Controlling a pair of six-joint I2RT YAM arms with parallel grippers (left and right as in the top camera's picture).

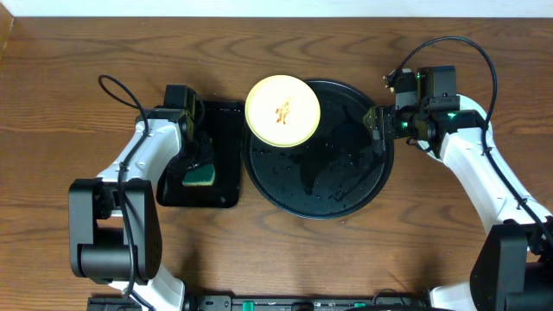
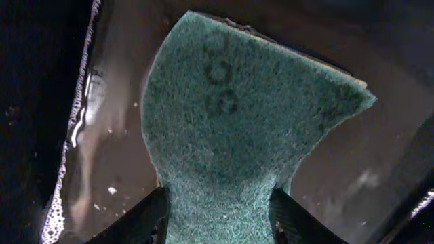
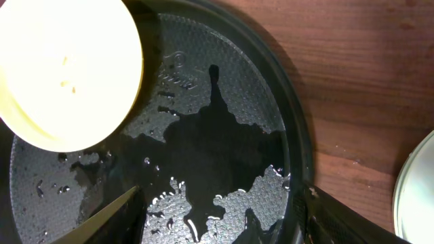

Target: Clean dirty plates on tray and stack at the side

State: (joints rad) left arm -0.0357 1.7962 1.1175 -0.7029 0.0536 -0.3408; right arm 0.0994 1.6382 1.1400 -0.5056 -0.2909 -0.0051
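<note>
Pinching a green sponge (image 2: 244,135) at its waist, the left gripper (image 2: 218,220) has both fingers (image 2: 139,220) pressed into the sides, so the pad bows inward between them and fans out beyond the tips. Only the finger ends show in the wrist view, and the faint dark print on the sponge can be partly made out. Beneath it lies the wet floor of the small rectangular tray (image 1: 226,147), with a line of foam (image 2: 53,220) off to one side of the fingers.

The right gripper (image 3: 217,220) is spread wide and grasps nothing. One finger hangs over the floor of the round tray (image 1: 346,194) and the other sits outside the raised rim, so the rim runs between them (whether the outer finger touches it cannot be told). Across the tray from that gripper, the yellow plate (image 1: 282,111) laps over the rim, with an orange smear (image 1: 282,112) at its middle; the wrist view cuts the plate off. A puddle (image 3: 210,156) covers the tray floor just ahead of the fingers. A pale round edge (image 3: 417,193) on the wood beside the outer finger is cropped, and the arm hides it from above. Wood table (image 1: 69,86) shows on every side of both trays.
</note>
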